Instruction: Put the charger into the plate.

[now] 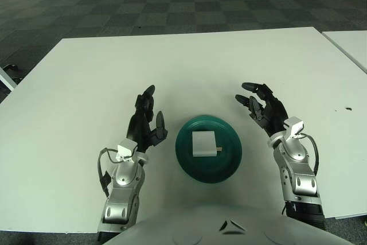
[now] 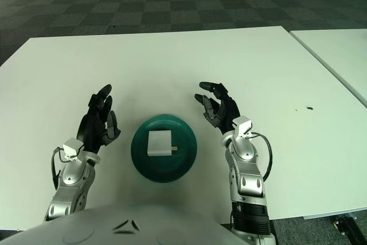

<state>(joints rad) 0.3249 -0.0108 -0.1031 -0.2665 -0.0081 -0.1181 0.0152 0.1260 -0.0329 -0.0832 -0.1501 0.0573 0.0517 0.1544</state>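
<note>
charger [image 1: 203,143] flat in plate [image 1: 226,170] — prong pts right | left hand [image 1: 146,120] & right hand [image 1: 263,107] spread

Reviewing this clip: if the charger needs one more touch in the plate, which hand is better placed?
No further step looks needed: the charger already lies inside the plate. Both hands flank it open and empty. If any, the left hand, which shows nearer the rim than the right hand.

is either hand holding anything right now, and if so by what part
Nothing is held. The charger lies in the plate; the left hand and right hand show open on either side of the plate.
</note>
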